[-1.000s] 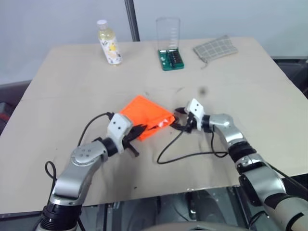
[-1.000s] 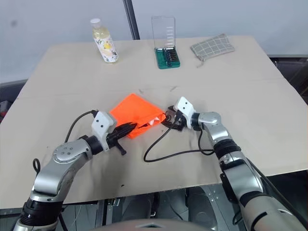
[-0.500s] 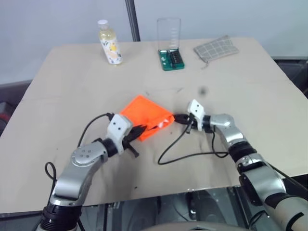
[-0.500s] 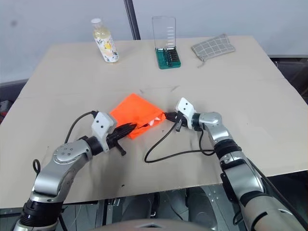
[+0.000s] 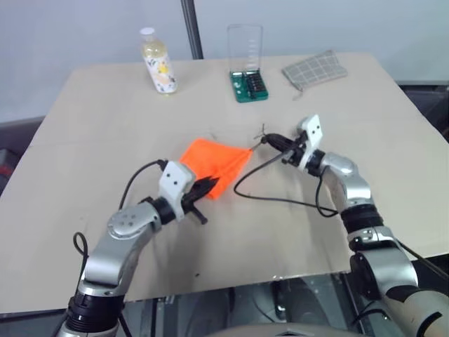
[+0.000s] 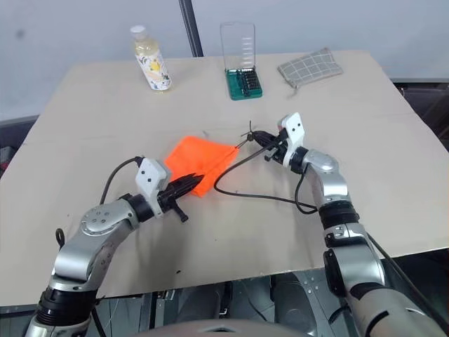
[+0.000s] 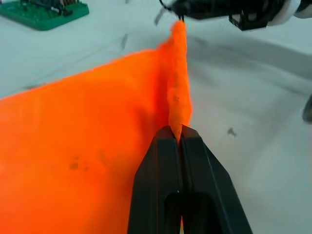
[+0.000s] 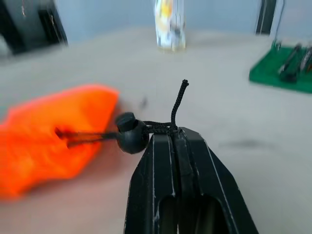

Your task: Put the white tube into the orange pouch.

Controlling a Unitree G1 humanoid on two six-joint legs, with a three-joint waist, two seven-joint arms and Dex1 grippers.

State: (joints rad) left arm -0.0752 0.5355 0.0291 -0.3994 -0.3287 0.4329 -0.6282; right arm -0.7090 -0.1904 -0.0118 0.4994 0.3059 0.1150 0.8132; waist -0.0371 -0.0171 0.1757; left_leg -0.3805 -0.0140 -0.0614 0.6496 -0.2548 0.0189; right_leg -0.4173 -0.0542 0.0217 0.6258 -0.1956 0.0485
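I have the left gripper (image 5: 203, 188) pinched tight on the near edge of the orange pouch (image 5: 210, 160), its fingers (image 7: 168, 161) closed flat on a fold of the fabric, as the left wrist view shows plainly. The pouch lies in the middle of the table (image 5: 91, 133), pulled taut between my two arms, with its far right corner drawn up to a point. At that corner my right gripper (image 5: 272, 141) is shut on the black drawstring (image 8: 176, 105), just behind the round cord stopper (image 8: 130, 133); the pouch is to its left and the cord runs from the stopper into the pouch mouth.

I cannot see the white tube anywhere on the table, and whether it is already inside the pouch I cannot tell. Well beyond, at the far edge, stand the yellowish bottle (image 5: 158, 62), the green bit set (image 5: 249, 86) with its clear lid up, and the grey checked pouch (image 5: 314, 69), all untouched.

I judge the step in hand to be working the drawstring at the pouch mouth. Next I should hold the left grip firm as an anchor and pull the cord steadily to the right.
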